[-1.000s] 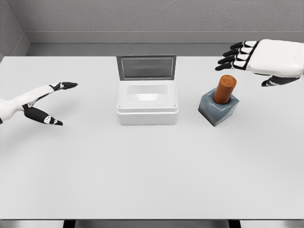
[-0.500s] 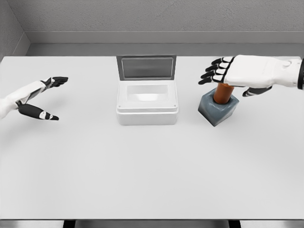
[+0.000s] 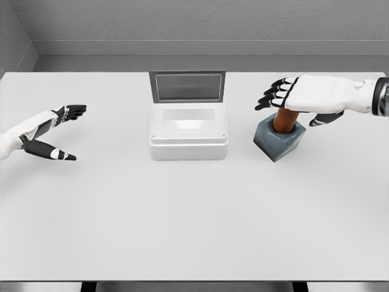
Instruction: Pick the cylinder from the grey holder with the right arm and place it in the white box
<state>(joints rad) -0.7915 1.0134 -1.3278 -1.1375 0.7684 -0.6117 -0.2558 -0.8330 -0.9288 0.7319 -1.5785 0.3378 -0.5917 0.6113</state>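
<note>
The right robot hand (image 3: 307, 97) is hovering palm-down directly over the top of the orange-brown cylinder (image 3: 285, 121), covering its upper end, so only the lower part of the cylinder is showing beneath the palm. Its fingers (image 3: 271, 98) are stretching out toward the left, spread and fairly straight, and the thumb (image 3: 322, 120) is hanging down on the right side of the cylinder; whether the palm is actually touching the cylinder's top cannot be told. The fingers are not closing around anything.

The cylinder is standing upright in the grey holder (image 3: 278, 140), which is sitting on the white surface (image 3: 194, 219) just to the right of the white box (image 3: 188, 130). The box is lying open, with its lid (image 3: 187, 86) standing up at the back.

Far to the left, the left robot hand (image 3: 51, 131) is floating above the surface with fingers relaxed and apart, holding nothing.

Compared with half a second ago, the right robot hand is sitting slightly lower over the cylinder and hiding a little more of it, while the left robot hand is sitting a touch lower as well.
</note>
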